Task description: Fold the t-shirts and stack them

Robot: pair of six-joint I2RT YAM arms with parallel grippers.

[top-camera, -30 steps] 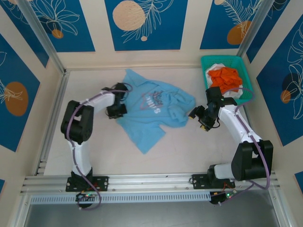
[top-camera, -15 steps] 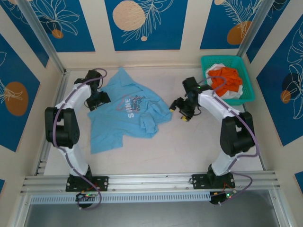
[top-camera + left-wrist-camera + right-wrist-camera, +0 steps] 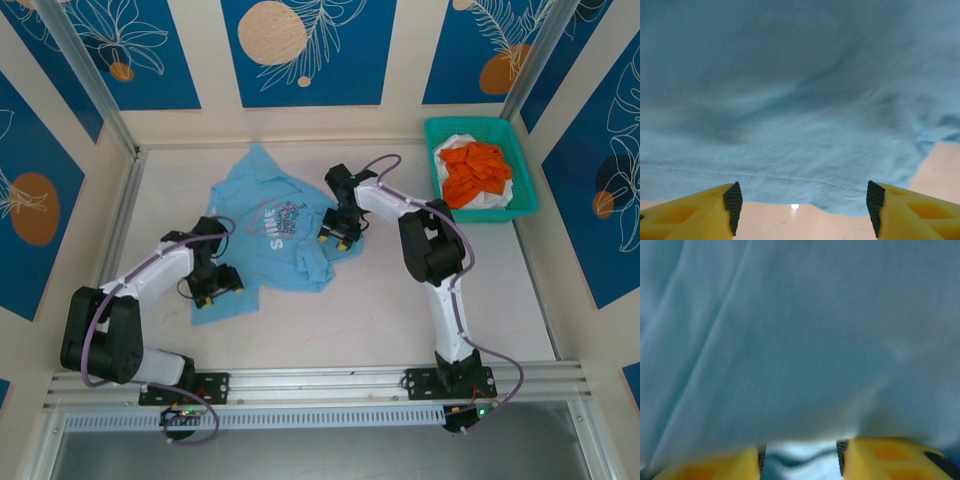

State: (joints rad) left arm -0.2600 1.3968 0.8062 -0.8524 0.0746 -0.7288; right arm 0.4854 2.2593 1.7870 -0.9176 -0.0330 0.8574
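The light blue t-shirt [image 3: 270,225] lies crumpled on the table left of centre, its chest print facing up. My left gripper [image 3: 213,285] sits at the shirt's lower-left hem. In the left wrist view it [image 3: 802,200] stands open, with bare table between the fingers and the hem [image 3: 790,175] just ahead. My right gripper [image 3: 333,232] is at the shirt's right edge. In the right wrist view it [image 3: 800,455] is half closed with blue cloth [image 3: 790,340] lying between the fingers; the picture is blurred. The orange t-shirt [image 3: 475,168] and the white t-shirt [image 3: 492,198] lie in the basket.
The teal lattice basket [image 3: 470,124] stands at the back right corner. Metal rails [image 3: 110,250] run along the table's left side and front. The pale table [image 3: 400,300] lies bare in front of the shirt and to its right.
My left arm swung from the shirt's upper left down to its lower-left hem, its jaws now open. My right gripper moved left onto the shirt's right edge and its jaws narrowed. The shirt slid left.
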